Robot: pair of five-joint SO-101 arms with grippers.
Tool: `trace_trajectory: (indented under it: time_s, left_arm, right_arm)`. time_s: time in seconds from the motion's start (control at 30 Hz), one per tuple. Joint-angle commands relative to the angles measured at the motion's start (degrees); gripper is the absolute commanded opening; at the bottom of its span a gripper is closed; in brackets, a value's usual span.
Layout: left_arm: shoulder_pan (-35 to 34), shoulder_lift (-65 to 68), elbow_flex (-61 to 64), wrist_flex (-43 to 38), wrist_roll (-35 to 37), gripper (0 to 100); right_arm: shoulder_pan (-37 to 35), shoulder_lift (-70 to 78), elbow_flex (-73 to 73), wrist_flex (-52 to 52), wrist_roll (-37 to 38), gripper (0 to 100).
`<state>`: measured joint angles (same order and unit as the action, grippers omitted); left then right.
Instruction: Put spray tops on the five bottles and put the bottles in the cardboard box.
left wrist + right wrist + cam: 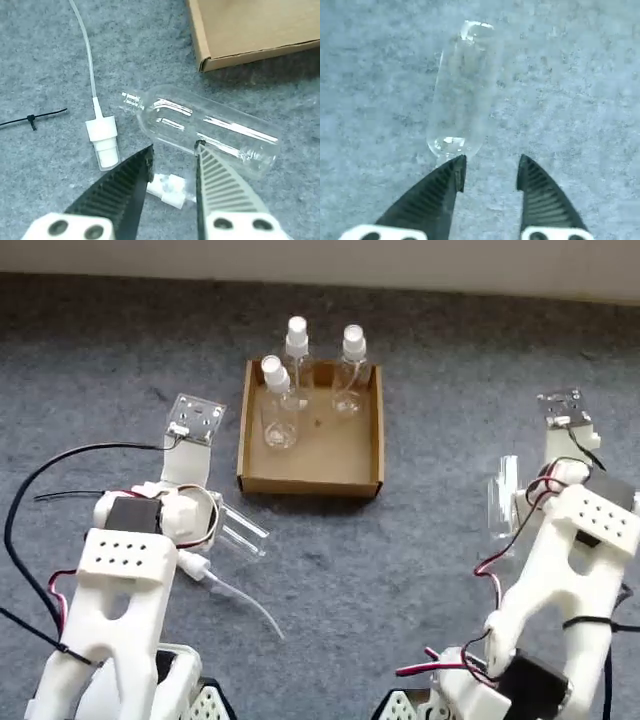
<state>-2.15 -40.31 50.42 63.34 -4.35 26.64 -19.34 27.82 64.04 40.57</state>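
Three clear bottles with white spray tops stand in the cardboard box. A capless clear bottle lies on the carpet beside the box corner, just ahead of my open left gripper. A loose spray top with a long tube lies next to that bottle's neck. A small white plastic part sits between the left fingers. Another capless bottle sits in front of my open right gripper, neck toward the fingers. In the high view this bottle is beside the right arm.
Grey carpet covers the whole surface. A black cable tie lies near the loose spray top. Black and red wires loop around the left arm. Open carpet lies between the two arms in front of the box.
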Motion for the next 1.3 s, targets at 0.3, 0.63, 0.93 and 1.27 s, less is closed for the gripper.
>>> trace_trajectory:
  time_s: [0.3, 0.63, 0.93, 1.27]
  left_arm:
    - [-0.66, -1.71, 0.04, -0.88, 0.26, 13]
    - [-0.66, -1.71, 0.04, -0.88, 0.26, 13]
    - [-0.66, -1.8, 1.36, -2.2, 0.26, 13]
    - [-0.66, -1.71, 1.54, -2.29, 0.26, 13]
  right_arm:
    - [6.99, -0.48, 13.05, -14.02, 4.66, 0.5]
    - [-0.66, 8.57, 15.43, -17.54, 0.53, 0.5]
    - [-14.2, 8.48, 11.82, -17.36, -2.99, 0.5]
    - [-17.8, 8.48, -10.86, 2.51, 3.87, 1.3]
